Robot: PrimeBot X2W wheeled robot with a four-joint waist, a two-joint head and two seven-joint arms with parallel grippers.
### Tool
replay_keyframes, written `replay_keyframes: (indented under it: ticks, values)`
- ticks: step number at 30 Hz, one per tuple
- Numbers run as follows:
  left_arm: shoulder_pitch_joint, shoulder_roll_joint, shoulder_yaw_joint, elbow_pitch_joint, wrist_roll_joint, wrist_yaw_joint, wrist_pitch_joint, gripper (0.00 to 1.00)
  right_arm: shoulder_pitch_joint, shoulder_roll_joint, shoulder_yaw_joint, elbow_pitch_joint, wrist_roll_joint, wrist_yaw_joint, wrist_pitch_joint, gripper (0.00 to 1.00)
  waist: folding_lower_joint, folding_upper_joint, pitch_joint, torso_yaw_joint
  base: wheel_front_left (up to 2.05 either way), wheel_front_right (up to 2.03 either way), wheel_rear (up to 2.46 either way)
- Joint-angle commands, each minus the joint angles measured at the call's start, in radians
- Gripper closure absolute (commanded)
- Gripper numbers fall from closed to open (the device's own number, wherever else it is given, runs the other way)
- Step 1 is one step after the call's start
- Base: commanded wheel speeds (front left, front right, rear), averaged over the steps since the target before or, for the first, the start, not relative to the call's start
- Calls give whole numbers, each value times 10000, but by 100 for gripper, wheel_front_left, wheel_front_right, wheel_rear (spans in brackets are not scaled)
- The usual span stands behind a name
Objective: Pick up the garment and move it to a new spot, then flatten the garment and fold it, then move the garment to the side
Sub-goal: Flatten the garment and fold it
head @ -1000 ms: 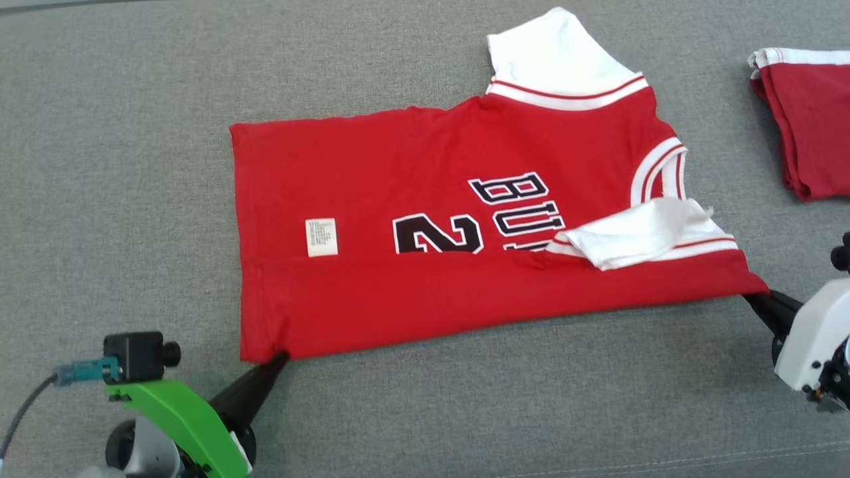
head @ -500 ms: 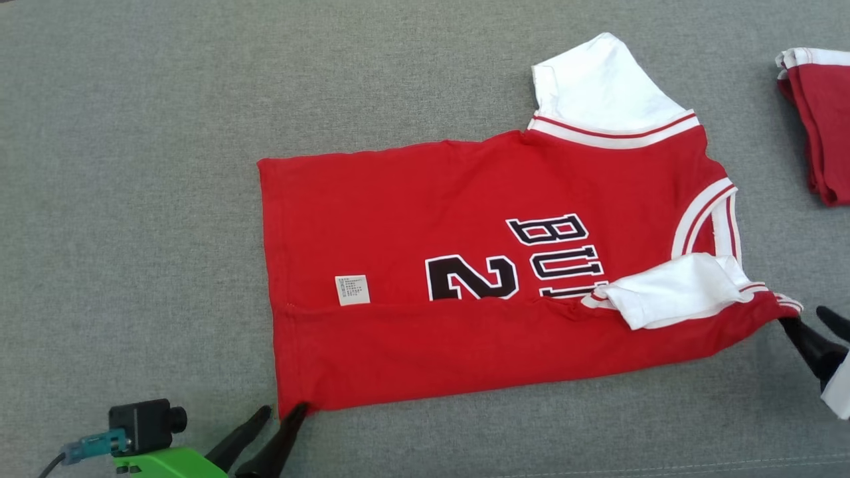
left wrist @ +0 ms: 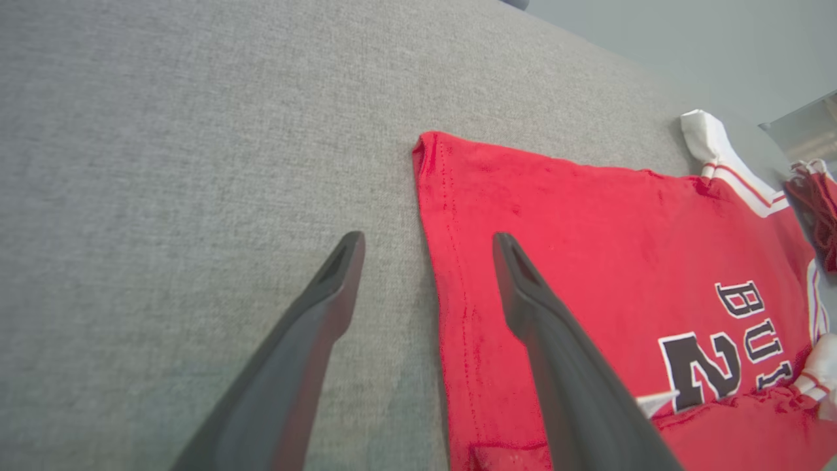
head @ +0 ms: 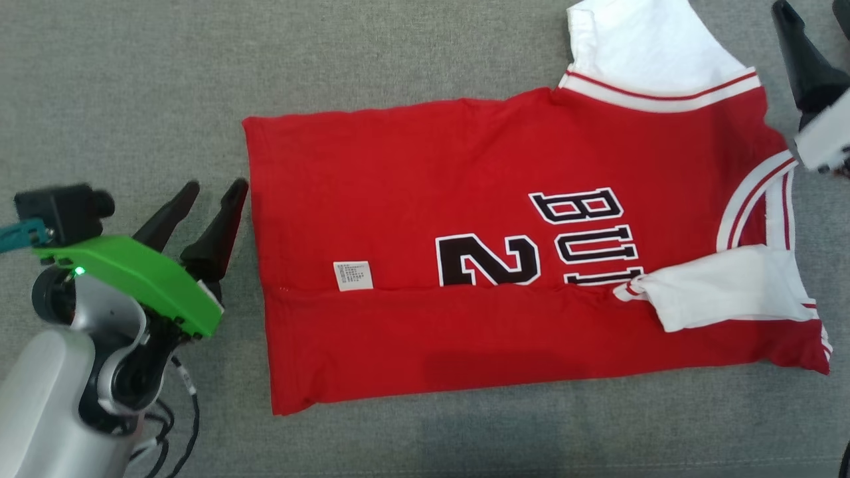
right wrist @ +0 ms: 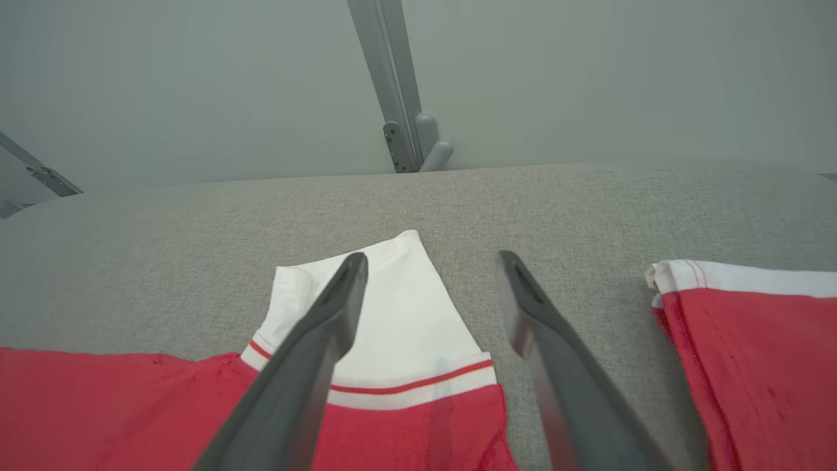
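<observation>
The garment point(head: 465, 166) is a red jersey with white sleeves and black lettering. It lies flat on the grey cloth surface point(head: 133, 79), its near long edge folded over towards the middle and one white sleeve point(head: 724, 285) lying on top. My left gripper point(head: 216, 186) stands open just left of the hem; in the left wrist view the left gripper point(left wrist: 428, 239) straddles the edge of the garment point(left wrist: 588, 216), one finger over the red cloth. My right gripper point(head: 810, 8) is open at the far right, and in its own view the right gripper point(right wrist: 431, 258) hovers over the far white sleeve point(right wrist: 418, 314).
A second folded red and white garment point(right wrist: 752, 347) lies to the right of the far sleeve, with bare grey cloth between them. Beyond the surface's far edge stand a grey wall and a metal post point(right wrist: 402, 98). Bare grey cloth lies left of the jersey.
Both grippers have opened and let go of the jersey's near corners. The left one moved up beside the hem, the right one up to the far sleeve. The camera view shifted.
</observation>
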Motion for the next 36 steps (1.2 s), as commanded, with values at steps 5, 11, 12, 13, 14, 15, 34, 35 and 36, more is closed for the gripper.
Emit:
replay_keyframes:
  ticks: [5,11,12,13,14,15,34,35,36]
  values:
    - [-2107,-634,-512,1477,189,-568,328,0,-2493,460,479,2426,-1534,-1,-515,0,0,9,1573,645,0,0,0]
    - [-2968,-1099,-991,2899,321,-1069,382,0,-3949,655,666,4481,-2586,-2,-1004,0,0,9,1824,999,0,0,0]
    - [-3035,-1158,-1035,3045,256,-1148,427,0,-4087,691,684,4701,-2705,-2,-1096,0,0,9,1842,1026,0,0,0]
    - [-3080,-1215,-1071,3167,215,-1209,434,0,-4174,748,709,4931,-2756,-2,-1145,0,0,9,1854,1049,0,0,0]
    - [-3111,-1269,-1098,3271,179,-1255,427,0,-4224,788,735,5126,-2806,-2,-1177,0,0,9,1862,1062,0,0,0]
    - [-3115,-1319,-1138,3371,132,-1307,449,0,-4271,777,787,5282,-2862,-2,-1169,0,0,9,1869,1069,0,0,0]
    - [-3347,-1439,-1524,3330,-131,-2014,424,100,-4027,858,1864,5793,-1191,-2,-1675,100,0,9,1197,188,0,0,0]
    - [-3327,-1391,-1442,3280,-137,-2020,304,100,-3959,861,1979,5665,-1059,-2,-1851,100,0,9,1099,140,0,0,0]
    - [-3294,-1346,-1369,3217,-153,-2024,185,100,-3861,858,2071,5522,-893,-2,-2035,100,0,9,988,87,0,0,0]
